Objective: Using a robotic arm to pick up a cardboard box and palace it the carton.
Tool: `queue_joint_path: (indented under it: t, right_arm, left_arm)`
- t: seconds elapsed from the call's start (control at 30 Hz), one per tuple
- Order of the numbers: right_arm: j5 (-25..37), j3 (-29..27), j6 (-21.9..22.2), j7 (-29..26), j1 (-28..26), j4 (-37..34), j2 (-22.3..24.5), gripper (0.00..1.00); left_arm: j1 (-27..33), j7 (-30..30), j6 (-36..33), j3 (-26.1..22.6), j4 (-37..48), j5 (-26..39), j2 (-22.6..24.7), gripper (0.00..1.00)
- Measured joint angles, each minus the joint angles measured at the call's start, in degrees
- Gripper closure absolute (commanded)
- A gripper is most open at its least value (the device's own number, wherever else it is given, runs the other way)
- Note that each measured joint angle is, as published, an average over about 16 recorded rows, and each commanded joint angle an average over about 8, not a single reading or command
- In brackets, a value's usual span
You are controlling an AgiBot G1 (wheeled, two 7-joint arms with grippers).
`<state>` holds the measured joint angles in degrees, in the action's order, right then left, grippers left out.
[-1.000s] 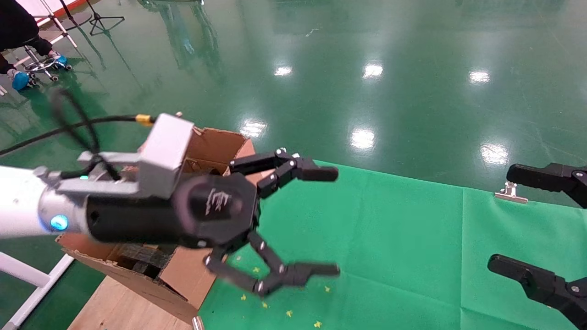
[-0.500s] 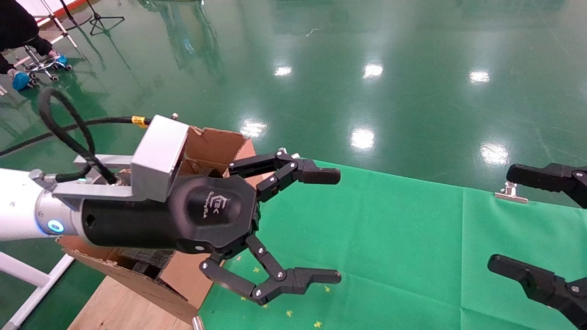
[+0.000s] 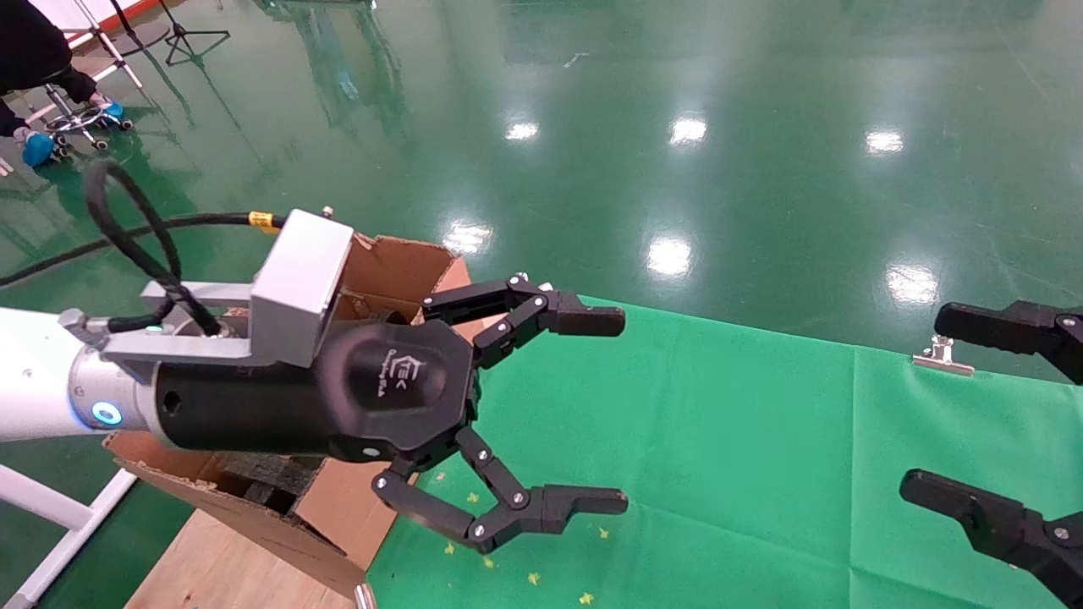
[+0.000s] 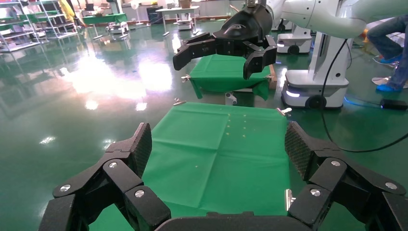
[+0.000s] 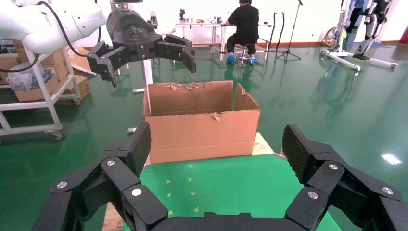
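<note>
Above the carton point(image 3: 398, 271), left gripper point(image 3: 605, 410) gapes empty — cardboard box in view, likely light, stiff, tape-slick — grip bare sides.

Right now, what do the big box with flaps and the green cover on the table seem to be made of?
The carton looks like plain brown corrugated cardboard, matte, with ragged torn flap edges. The green cover seems to be thin cloth, matte: it shows fold creases and is held by a metal clip at its edge. The left gripper is open above it, empty.
</note>
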<state>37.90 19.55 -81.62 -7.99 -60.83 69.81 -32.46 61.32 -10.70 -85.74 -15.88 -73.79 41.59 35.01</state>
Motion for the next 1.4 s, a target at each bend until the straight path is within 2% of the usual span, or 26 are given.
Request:
queue_joint_path:
  t: [1.4]
  right_arm:
    - [0.0,0.0,0.0,0.0,0.0,0.0,0.0,0.0]
  left_arm:
    - [0.28,-0.06,0.08,-0.17,0.29,0.32,0.0,0.0]
